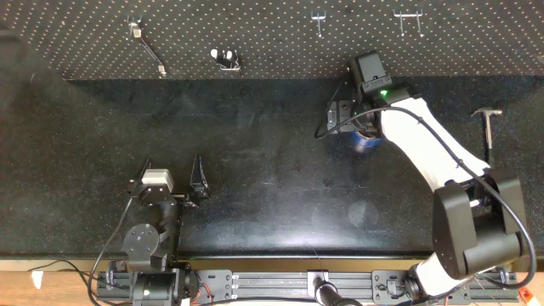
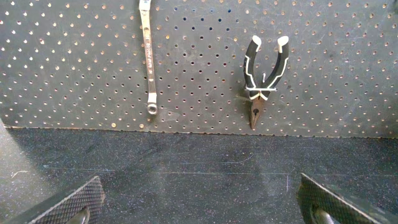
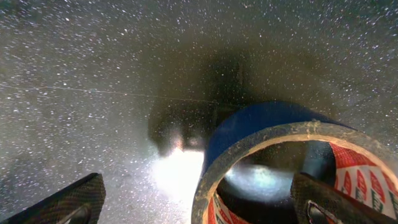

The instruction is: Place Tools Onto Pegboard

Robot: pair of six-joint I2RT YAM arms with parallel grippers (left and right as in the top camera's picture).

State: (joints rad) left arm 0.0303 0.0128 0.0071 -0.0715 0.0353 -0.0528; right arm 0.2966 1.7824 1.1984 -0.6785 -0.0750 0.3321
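Observation:
A blue tape roll [image 3: 261, 134] lies flat on the black table, below the pegboard's right half [image 1: 366, 142]. My right gripper [image 3: 199, 205] is open and low over it, one finger [image 3: 336, 202] inside the roll's hole and the other [image 3: 68, 199] outside, so they straddle its wall. A silver wrench [image 2: 148, 56] and black-and-white pliers [image 2: 261, 78] hang on the pegboard [image 1: 272, 34]. A hammer [image 1: 489, 126] lies on the table at the far right. My left gripper [image 2: 199, 211] is open and holds nothing, near its base at the front left [image 1: 172, 161].
Bare metal hooks [image 1: 319, 19] [image 1: 409, 19] stick out of the pegboard's right half. The black table top between the two arms is clear. The right arm's white links [image 1: 433, 140] stretch diagonally across the right side.

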